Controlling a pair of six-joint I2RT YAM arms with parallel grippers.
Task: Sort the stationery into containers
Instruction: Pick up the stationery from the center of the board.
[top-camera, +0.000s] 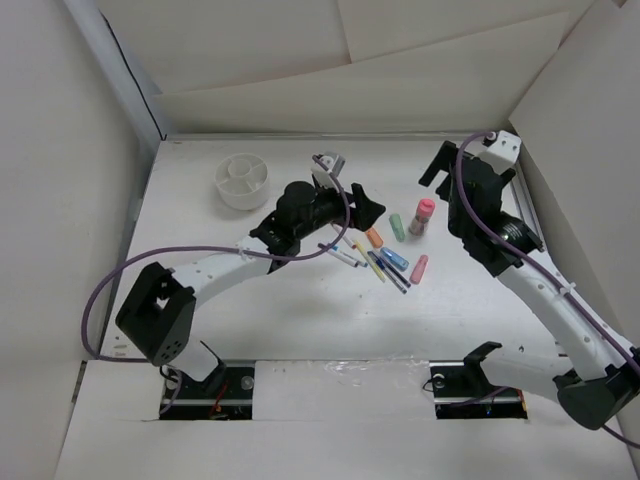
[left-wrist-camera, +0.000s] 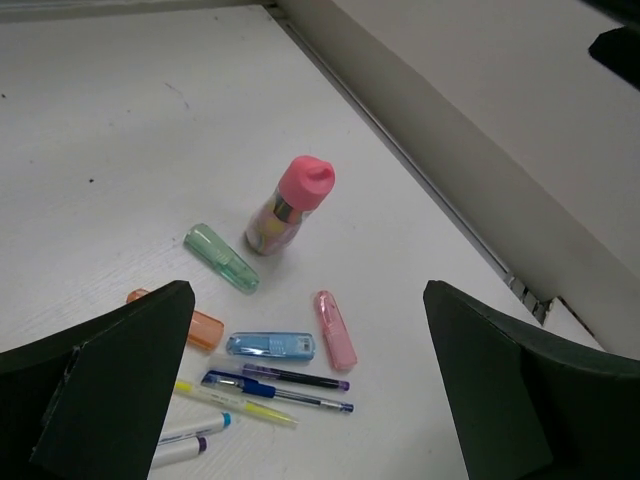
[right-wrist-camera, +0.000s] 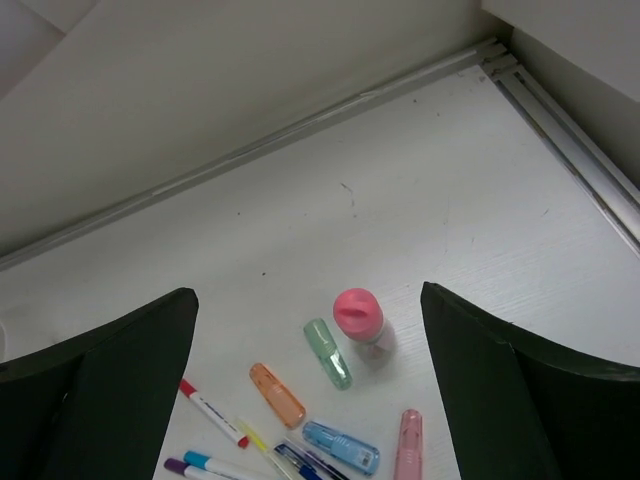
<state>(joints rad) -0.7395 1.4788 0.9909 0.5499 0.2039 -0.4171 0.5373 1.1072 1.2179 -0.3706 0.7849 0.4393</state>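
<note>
One cup (top-camera: 242, 180), one bottle, four short sticks (left-wrist-camera: 221, 257), roughly six pens (left-wrist-camera: 275, 392).

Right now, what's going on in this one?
Two robot arms are meant to sort stationery, but nothing is picked up yet. The left gripper hangs open at the edge of a pile of pens and short coloured sticks lying on the table. The right gripper, also open, is near the upright pink-capped bottle. The white divided cup sits apart at the far left, nothing visible in it.

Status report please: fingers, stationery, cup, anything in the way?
Left gripper open, empty. Right gripper open, empty. Stationery all loose on table, cup looks empty. Nothing blocking.
</note>
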